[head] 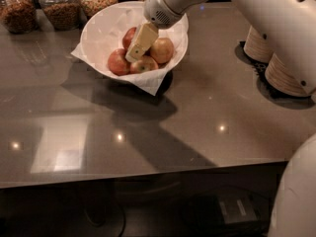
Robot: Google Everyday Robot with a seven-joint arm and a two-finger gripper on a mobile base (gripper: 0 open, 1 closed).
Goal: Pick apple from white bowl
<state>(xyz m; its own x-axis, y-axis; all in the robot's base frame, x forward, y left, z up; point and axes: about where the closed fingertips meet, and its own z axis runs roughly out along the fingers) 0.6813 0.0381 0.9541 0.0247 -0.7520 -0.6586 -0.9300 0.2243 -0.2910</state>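
Observation:
The white bowl (101, 31), lined with crinkled white paper, stands at the back middle of the grey table. It holds several apples. The deep red apple (129, 35) lies at the back of the pile, partly hidden by my gripper. A red apple (117, 62) lies at the left, a paler yellowish-tan apple (163, 50) at the right, and a small red-yellow apple (144, 65) at the front. My gripper (134, 54) reaches down into the bowl from the upper right. Its beige tip is among the apples, just in front of the deep red one.
Three glass jars (60, 6) of dry food stand along the back left. Stacked beige paper bowls (284, 70) stand on a dark mat at the right edge. My white arm (266, 14) spans the upper right. The table's front edge (148, 179) runs below.

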